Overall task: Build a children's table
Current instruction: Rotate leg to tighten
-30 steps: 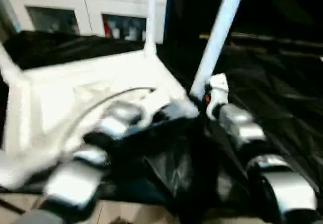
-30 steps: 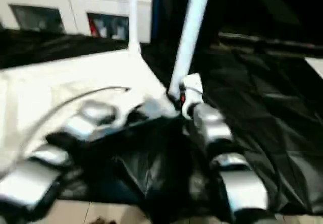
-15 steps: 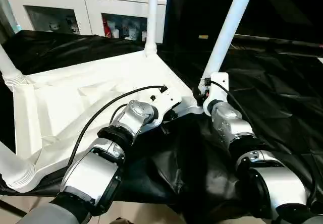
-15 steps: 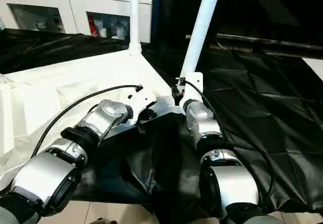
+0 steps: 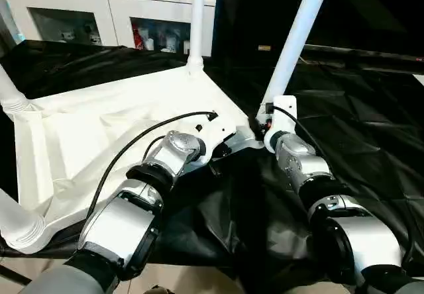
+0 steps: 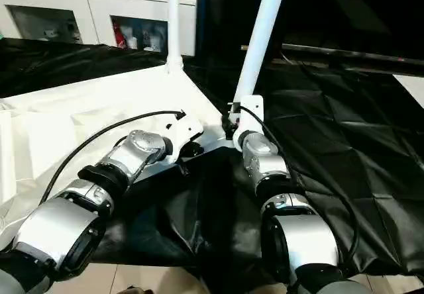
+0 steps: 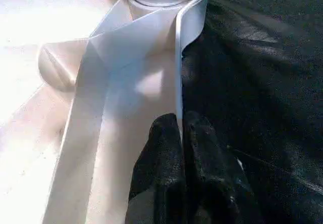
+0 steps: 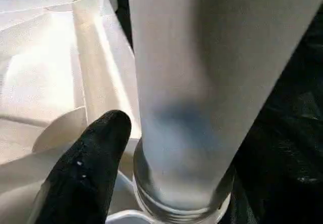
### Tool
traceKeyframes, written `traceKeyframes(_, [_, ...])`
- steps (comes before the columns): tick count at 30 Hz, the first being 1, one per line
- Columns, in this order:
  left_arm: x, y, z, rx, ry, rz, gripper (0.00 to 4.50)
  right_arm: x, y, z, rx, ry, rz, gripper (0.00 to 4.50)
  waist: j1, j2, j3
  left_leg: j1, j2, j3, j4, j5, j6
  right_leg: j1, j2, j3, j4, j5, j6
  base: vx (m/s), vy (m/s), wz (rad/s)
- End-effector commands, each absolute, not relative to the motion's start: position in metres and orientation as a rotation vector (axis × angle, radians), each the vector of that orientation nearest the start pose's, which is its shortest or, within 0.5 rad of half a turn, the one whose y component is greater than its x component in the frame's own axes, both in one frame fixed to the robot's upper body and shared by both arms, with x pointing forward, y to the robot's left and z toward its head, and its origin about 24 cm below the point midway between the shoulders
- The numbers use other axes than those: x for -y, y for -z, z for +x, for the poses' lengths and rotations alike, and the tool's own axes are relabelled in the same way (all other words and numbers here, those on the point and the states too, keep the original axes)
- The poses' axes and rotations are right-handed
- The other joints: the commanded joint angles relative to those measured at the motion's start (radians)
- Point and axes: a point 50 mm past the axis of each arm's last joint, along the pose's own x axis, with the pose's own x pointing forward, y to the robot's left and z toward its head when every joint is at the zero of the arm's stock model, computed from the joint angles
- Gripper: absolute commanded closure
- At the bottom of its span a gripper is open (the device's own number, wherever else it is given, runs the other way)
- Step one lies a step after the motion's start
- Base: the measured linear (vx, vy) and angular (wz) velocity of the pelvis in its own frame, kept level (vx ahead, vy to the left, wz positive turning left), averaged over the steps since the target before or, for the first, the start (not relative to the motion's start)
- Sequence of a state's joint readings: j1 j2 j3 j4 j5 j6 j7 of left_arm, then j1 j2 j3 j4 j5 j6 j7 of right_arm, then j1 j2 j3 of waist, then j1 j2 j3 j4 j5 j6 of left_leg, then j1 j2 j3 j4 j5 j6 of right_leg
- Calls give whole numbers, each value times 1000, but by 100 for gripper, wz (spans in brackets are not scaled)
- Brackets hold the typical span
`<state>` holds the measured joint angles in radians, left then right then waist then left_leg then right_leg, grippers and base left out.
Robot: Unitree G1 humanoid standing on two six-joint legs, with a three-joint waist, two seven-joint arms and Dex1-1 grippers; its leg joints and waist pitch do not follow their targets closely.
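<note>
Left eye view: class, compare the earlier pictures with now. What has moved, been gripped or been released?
Both arms moved a little and the right pincer turned; the head camera also shifted slightly. The left pincer stays shut on the tabletop rim; the right pincer stays at the base of the leg.

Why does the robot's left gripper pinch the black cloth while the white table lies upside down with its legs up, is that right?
Not the cloth. The left wrist view shows the left gripper pinching the white table's edge. The table does lie upside down, legs up.
</note>
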<state>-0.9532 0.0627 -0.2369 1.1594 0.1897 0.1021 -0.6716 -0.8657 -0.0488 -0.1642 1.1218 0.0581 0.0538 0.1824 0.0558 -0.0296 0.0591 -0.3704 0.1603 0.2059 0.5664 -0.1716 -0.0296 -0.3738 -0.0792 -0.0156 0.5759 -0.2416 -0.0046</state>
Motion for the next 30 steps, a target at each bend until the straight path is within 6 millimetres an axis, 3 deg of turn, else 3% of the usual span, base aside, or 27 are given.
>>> traceKeyframes(1, [-44, -72, 369, -347, 997, 447, 450, 99, -20, 363, -482, -390, 74, 79, -7, 16, -47, 41, 77, -53, -96, -532, -64, -15, -80, 32, -82, -297, -162, 0, 0, 0])
traceKeyframes(2, [-45, -73, 368, -335, 1013, 455, 450, 100, -24, 365, -461, -418, 65, 79, -8, 14, -47, 38, 77, -53, -96, -523, -59, -12, -80, 32, -82, -283, -166, 0, 0, 0])
traceKeyframes(4, [-48, -73, 367, -318, 1041, 458, 450, 102, -31, 367, -416, -479, 48, 42, -5, 10, -57, 23, 80, -48, -93, -408, -30, 8, -83, 32, -66, -161, -186, 0, 0, 0])
traceKeyframes(6, [-52, -73, 365, -301, 1079, 447, 450, 110, -37, 369, -387, -537, 9, 42, -4, 9, -58, 23, 79, -41, -88, -358, -7, 7, -80, 30, -63, -117, -201, 0, 0, 0])
traceKeyframes(7, [-54, -74, 364, -286, 1108, 439, 450, 117, -40, 368, -382, -574, -35, 30, -2, 3, -56, 22, 77, -35, -81, -365, 24, 4, -85, 29, -72, -203, -205, 0, 0, 0])
traceKeyframes(9, [-57, -76, 363, -273, 1128, 434, 450, 123, -41, 368, -386, -599, -75, 5, 4, 2, -58, 22, 80, -33, -78, -338, 34, 2, -88, 29, -75, -234, -204, 0, 0, 0])
traceKeyframes(12, [-63, -77, 359, -245, 1197, 455, 450, 139, -48, 367, -349, -657, -110, 5, 12, 9, -63, 22, 82, -23, -71, -246, 53, 6, -83, 25, -61, -100, -241, 18, -16, 2])
traceKeyframes(13, [-67, -78, 355, -235, 1256, 453, 450, 148, -54, 365, -330, -713, -126, 5, 26, 12, -69, 24, 85, -13, -60, -163, 80, 14, -79, 15, -45, 44, -284, 58, -44, 9])
traceKeyframes(15, [-69, -77, 354, -239, 1269, 452, 450, 151, -56, 364, -324, -738, -131, 5, 43, 10, -76, 16, 83, -4, -45, -56, 128, 20, -76, 10, -19, 208, -313, 57, -39, 8])
traceKeyframes(16, [-72, -78, 352, -227, 1303, 462, 450, 156, -60, 362, -311, -777, -138, 5, 46, 7, -81, 2, 76, -3, -33, -10, 153, 24, -76, 12, -3, 302, -314, 0, 0, 0])
traceKeyframes(17, [-75, -78, 350, -225, 1323, 471, 450, 159, -63, 360, -301, -805, -145, 5, 54, 10, -88, 1, 80, -7, -25, 25, 177, 22, -75, 8, 9, 384, -310, 0, 0, 0])
traceKeyframes(19, [-81, -79, 345, -215, 1373, 493, 450, 167, -71, 355, -282, -879, -165, 5, 55, 10, -85, -5, 76, -6, -22, 21, 194, 20, -72, 5, 10, 400, -305, 0, 0, 0])
traceKeyframes(21, [-86, -79, 343, -216, 1398, 501, 450, 172, -75, 351, -274, -924, -183, 5, 58, 14, -81, -3, 80, -6, -24, -28, 188, 14, -72, 3, 4, 307, -295, 0, 0, 0])
traceKeyframes(23, [-91, -81, 339, -208, 1431, 504, 450, 178, -80, 345, -271, -981, -189, 5, 59, 17, -76, 0, 86, -8, -31, -89, 162, 12, -75, 3, -6, 180, -289, 0, 0, 0])
traceKeyframes(26, [-95, -82, 337, -204, 1452, 508, 450, 181, -81, 341, -271, -1023, -199, 5, 55, 20, -68, 6, 90, -10, -42, -171, 97, 4, -73, 5, -22, 5, -275, 0, 0, 0])
traceKeyframes(30, [-101, -83, 330, -208, 1495, 506, 450, 184, -80, 331, -298, -1104, -217, 5, 54, 20, -66, 9, 91, -11, -49, -219, 55, 3, -75, 8, -28, -68, -257, 0, 0, 0])
